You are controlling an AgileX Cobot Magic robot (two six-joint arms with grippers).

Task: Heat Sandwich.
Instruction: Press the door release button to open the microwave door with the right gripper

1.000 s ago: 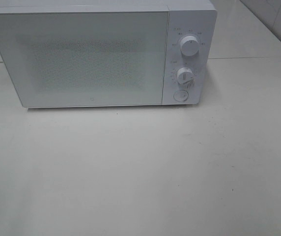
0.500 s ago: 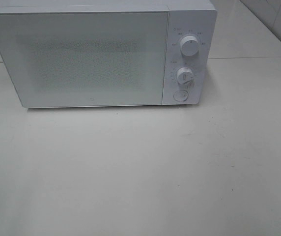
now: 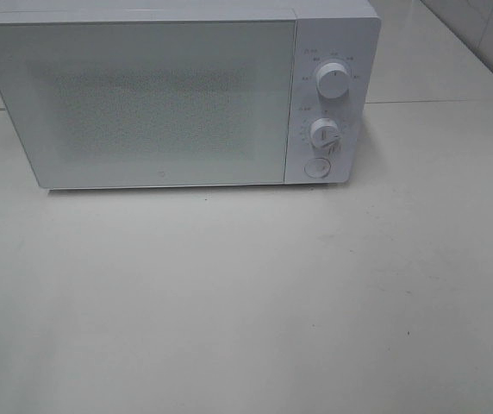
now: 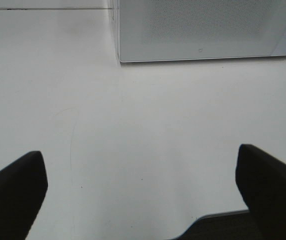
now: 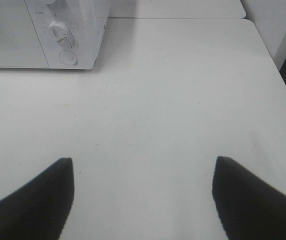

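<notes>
Sandwich unseen, place can't tell. Exterior high: boxy white microwave [image 3: 160,95], door shut, speckled mesh window, two round knobs [image 3: 333,80], matte white table [image 3: 246,302]. Left wrist: left gripper [image 4: 139,151], dark jaws spread wide, empty. Right wrist: right gripper [image 5: 143,160] wide apart, empty.

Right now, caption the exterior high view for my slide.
Closed white microwave with two dials and a round button stands on a white table; no arms visible.

The microwave [image 3: 333,34] at the top of the frame looks smooth white plastic with a dotted, faintly glossy door [image 3: 143,103], the table [image 3: 246,302] matt, off-white, lightly scuffed.
</notes>
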